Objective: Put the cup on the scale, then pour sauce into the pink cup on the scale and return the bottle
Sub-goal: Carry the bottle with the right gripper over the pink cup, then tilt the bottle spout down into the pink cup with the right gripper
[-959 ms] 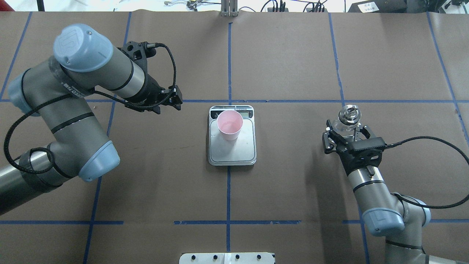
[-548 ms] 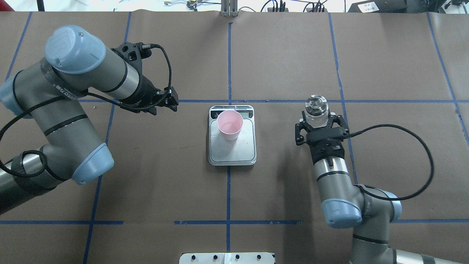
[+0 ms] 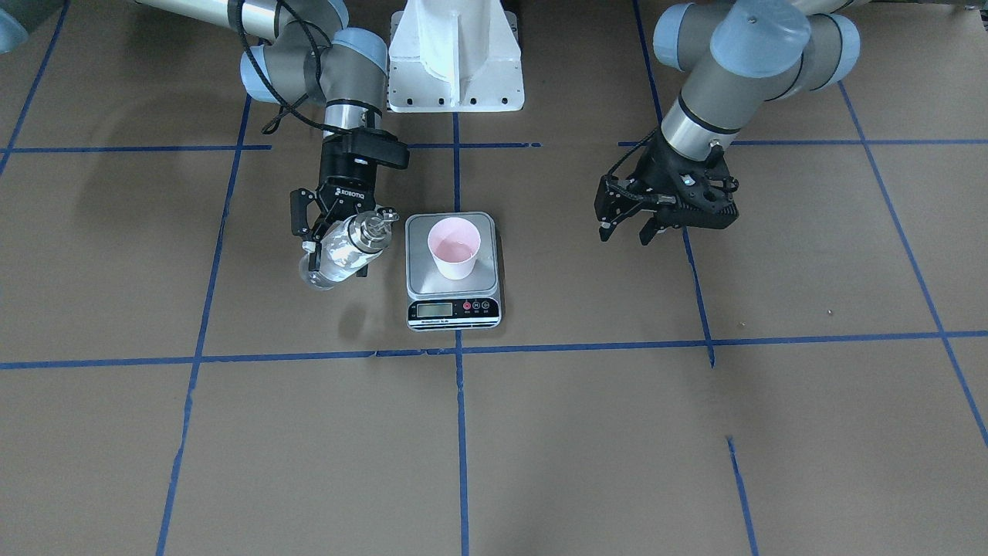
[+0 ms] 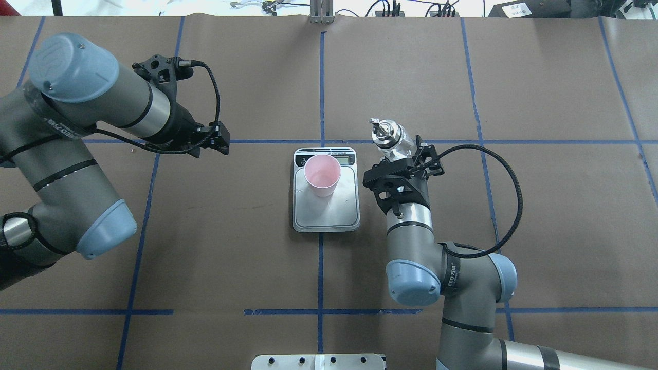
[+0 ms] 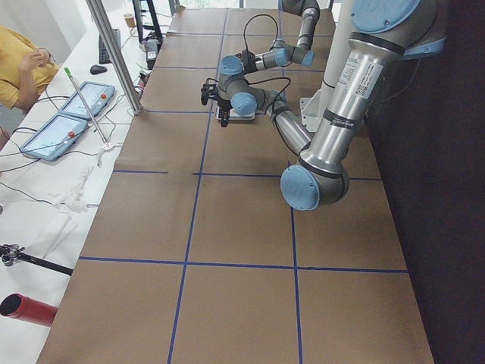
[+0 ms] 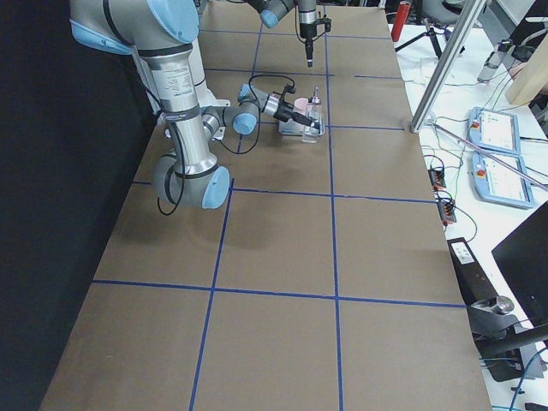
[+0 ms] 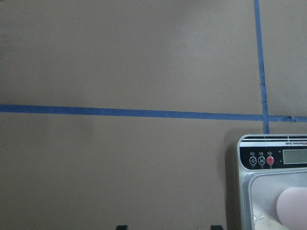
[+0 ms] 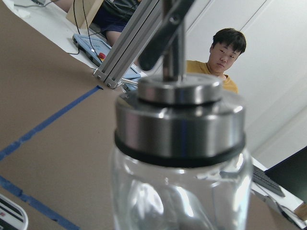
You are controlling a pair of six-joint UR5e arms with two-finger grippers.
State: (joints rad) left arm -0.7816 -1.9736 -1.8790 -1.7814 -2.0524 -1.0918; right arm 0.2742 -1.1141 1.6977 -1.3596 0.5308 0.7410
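Note:
The pink cup (image 4: 322,174) stands upright on the far part of the scale (image 4: 334,213), whose black display strip (image 3: 453,310) faces away from me. My right gripper (image 4: 403,156) is shut on the clear glass bottle (image 4: 395,141) and holds it tilted just right of the scale. Its metal pourer cap (image 3: 374,226) points towards the cup (image 3: 454,245). Clear sauce (image 3: 330,261) shows through the glass. The right wrist view is filled by the bottle (image 8: 180,191). My left gripper (image 4: 222,140) is open and empty, left of the scale (image 7: 268,160).
The table is covered in brown paper with blue tape lines. The white robot base (image 3: 455,54) stands on the near side of the scale. A metal post (image 4: 321,13) stands at the far edge. An operator (image 8: 225,48) sits beyond the table.
My right arm has carried the bottle leftwards from the right side to beside the scale and tilted it towards the cup. My left arm has drawn back to the left.

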